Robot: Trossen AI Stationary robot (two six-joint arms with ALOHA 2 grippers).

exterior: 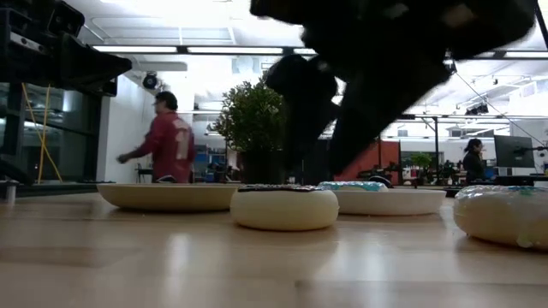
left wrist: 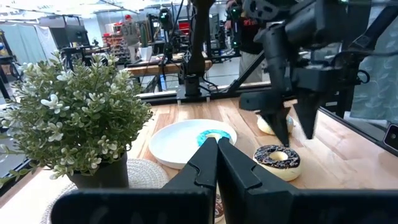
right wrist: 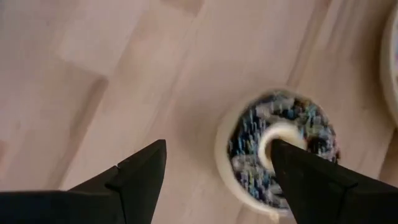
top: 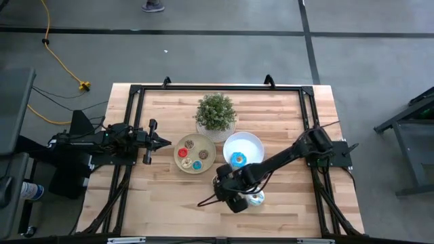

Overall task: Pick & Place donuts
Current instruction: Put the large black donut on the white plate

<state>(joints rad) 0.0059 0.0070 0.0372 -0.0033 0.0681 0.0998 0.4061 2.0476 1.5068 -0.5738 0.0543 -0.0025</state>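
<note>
A dark chocolate donut with sprinkles lies flat on the table; it also shows in the low view and the left wrist view. My right gripper is open and hovers just above it, pointing down, one finger over the donut's hole and the other over bare wood beside it. A white donut with pale icing lies beside it. A blue donut lies on the white plate. Several small donuts lie on the tan plate. My left gripper is shut and empty at the table's left.
A potted plant stands behind the two plates, near the table's far edge. A black frame runs along the table's edges. People stand in the room beyond the table. Bare wood lies along the table's near side.
</note>
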